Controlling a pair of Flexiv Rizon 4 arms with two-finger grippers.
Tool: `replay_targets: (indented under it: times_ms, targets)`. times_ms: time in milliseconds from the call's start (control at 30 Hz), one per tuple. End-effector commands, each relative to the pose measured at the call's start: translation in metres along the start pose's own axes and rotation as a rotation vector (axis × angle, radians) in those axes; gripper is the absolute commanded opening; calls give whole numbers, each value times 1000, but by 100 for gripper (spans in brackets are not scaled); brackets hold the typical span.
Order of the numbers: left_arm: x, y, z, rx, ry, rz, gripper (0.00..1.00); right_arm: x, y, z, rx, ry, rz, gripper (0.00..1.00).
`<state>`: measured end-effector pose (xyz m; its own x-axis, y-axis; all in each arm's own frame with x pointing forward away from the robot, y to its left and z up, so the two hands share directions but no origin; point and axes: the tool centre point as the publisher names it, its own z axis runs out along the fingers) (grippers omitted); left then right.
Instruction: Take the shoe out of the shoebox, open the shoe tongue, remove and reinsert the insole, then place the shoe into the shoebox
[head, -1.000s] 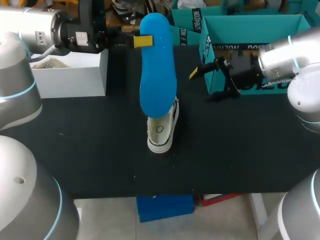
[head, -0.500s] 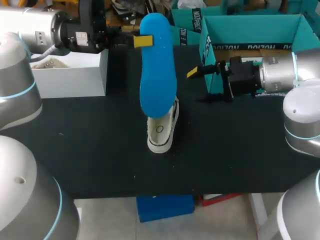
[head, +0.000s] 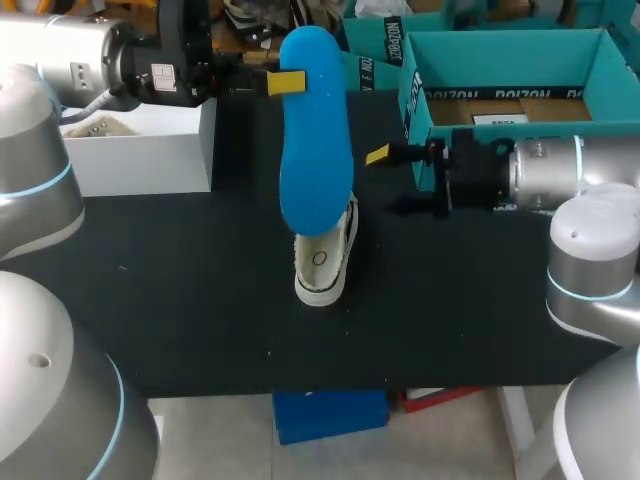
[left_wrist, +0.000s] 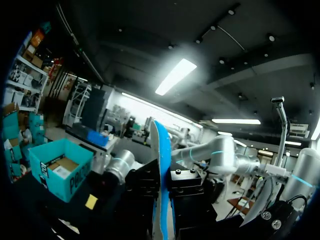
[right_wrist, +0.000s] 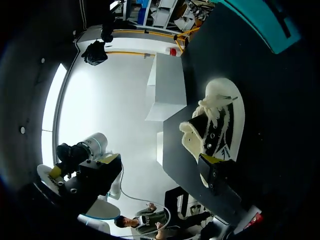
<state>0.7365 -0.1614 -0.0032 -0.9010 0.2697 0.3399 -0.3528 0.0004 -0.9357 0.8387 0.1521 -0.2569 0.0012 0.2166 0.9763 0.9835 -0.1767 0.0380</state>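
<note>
My left gripper (head: 290, 82) is shut on the top of a long blue insole (head: 315, 140), holding it upright above the table at the back middle. In the left wrist view the insole (left_wrist: 161, 165) stands edge-on between the fingers. A black-and-white canvas shoe (head: 325, 268) lies on the black table just below the insole, partly hidden by it. My right gripper (head: 390, 180) hovers open to the right of the shoe, pointing at it. In the right wrist view the shoe (right_wrist: 220, 125) lies just ahead of one fingertip (right_wrist: 212, 162). The teal shoebox (head: 505, 45) stands open at the back right.
A white box (head: 150, 150) stands at the back left under my left arm. A second teal box part (head: 372, 45) sits behind the insole. My right arm (head: 560, 175) lies along the shoebox's front wall. The black table (head: 200, 300) runs to its front edge.
My right arm has swung left and forward, bringing its open gripper nearer the shoe. The left arm and the insole have stayed still.
</note>
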Motion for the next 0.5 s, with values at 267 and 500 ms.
replay_targets:
  times_ms: [267, 500]
  targets:
    - [1, 1, 1, 1, -4, 1, 0, -8, -1, 4, 17, 77, -12, 100]
    - [1, 3, 7, -20, -13, 112, 0, -8, -1, 4, 17, 77, -12, 100]
